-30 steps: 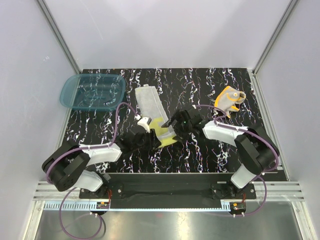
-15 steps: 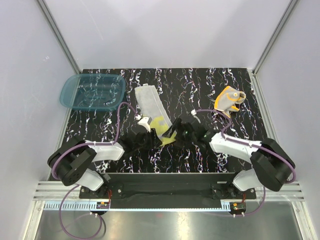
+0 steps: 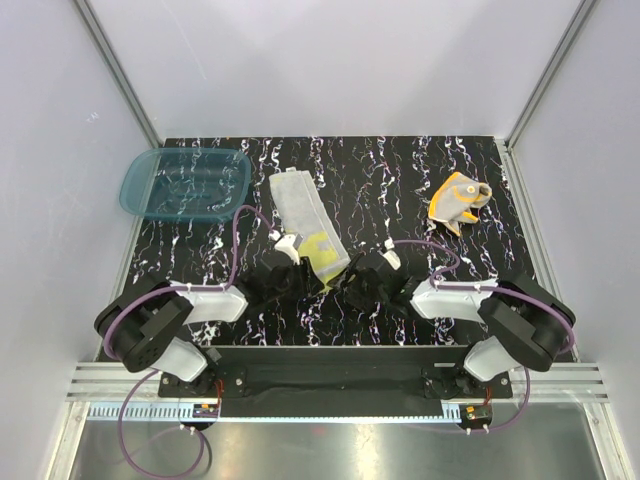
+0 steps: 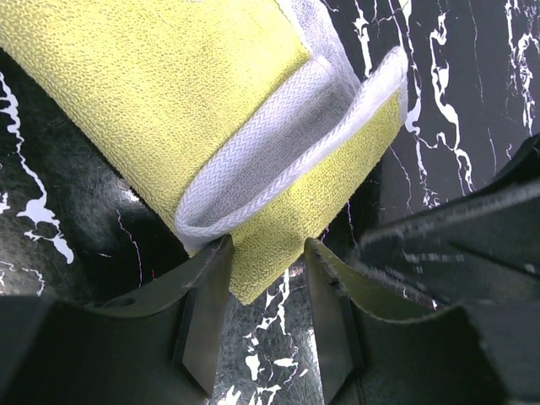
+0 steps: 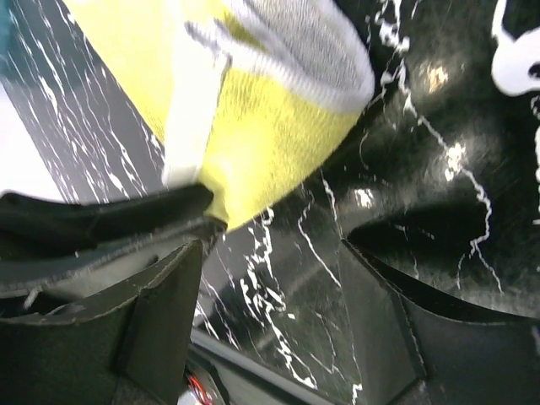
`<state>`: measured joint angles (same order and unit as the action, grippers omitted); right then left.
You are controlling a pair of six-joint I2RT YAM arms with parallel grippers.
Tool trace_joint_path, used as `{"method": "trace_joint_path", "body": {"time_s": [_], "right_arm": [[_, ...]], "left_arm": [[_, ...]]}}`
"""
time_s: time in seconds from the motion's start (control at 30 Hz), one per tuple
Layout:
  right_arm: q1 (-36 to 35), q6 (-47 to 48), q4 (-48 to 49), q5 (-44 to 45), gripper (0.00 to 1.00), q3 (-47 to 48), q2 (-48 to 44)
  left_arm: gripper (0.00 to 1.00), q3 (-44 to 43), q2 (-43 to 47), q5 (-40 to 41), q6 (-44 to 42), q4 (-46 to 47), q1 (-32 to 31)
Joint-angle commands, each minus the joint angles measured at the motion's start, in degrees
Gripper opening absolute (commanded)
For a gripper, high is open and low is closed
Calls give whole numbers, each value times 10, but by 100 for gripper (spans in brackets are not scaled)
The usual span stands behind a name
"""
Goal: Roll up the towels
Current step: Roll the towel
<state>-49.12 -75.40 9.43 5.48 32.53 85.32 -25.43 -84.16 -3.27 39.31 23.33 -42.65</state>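
Left gripper (image 4: 267, 246): half-open, not gripping yet. Its two fingers (image 4: 202, 295) stand open on either side of the near yellow corner of the yellow towel (image 3: 300, 210).
Right gripper (image 5: 272, 245): spread wide, holding nothing. Only bare table (image 3: 400, 170) shows between its fingers, and the towel's folded end lies just past one fingertip.
Yellow towel: flat on the table, just right of the basin (image 3: 186, 183), reaching nearer the arms than the basin does. It lies grey side up along most of its length, with the near end folded over so yellow shows.
Orange towel (image 3: 458, 198): crumpled, well to the right of the basin at about the same depth, apart from both grippers.
Top view alone: shows both towels and the basin together. The two grippers meet nose to nose right of the basin and nearer the arms. Their finger gaps are too small to read here.
Left wrist view alone: shows the fold as an open loop, white woven hem outside and grey inside. The right gripper's dark finger is close by.
Right wrist view alone: shows the right gripper's wide gap. The left gripper is a dark shape against the yellow cloth.
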Motion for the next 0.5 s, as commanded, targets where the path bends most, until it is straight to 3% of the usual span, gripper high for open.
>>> {"method": "trace_joint_path", "body": {"time_s": [0.0, 0.3, 0.43, 0.47], "right_arm": [[0, -19, 36, 52, 72, 1, 15], [-1, -48, 109, 40, 61, 15, 116], [-1, -48, 118, 42, 44, 10, 118], [-1, -47, 118, 44, 34, 2, 114]], "left_arm": [[45, 15, 8, -16, 4, 8, 1], [45, 14, 14, -40, 3, 15, 1], [45, 18, 21, -50, 3, 18, 1], [45, 18, 22, -51, 3, 17, 1]]}}
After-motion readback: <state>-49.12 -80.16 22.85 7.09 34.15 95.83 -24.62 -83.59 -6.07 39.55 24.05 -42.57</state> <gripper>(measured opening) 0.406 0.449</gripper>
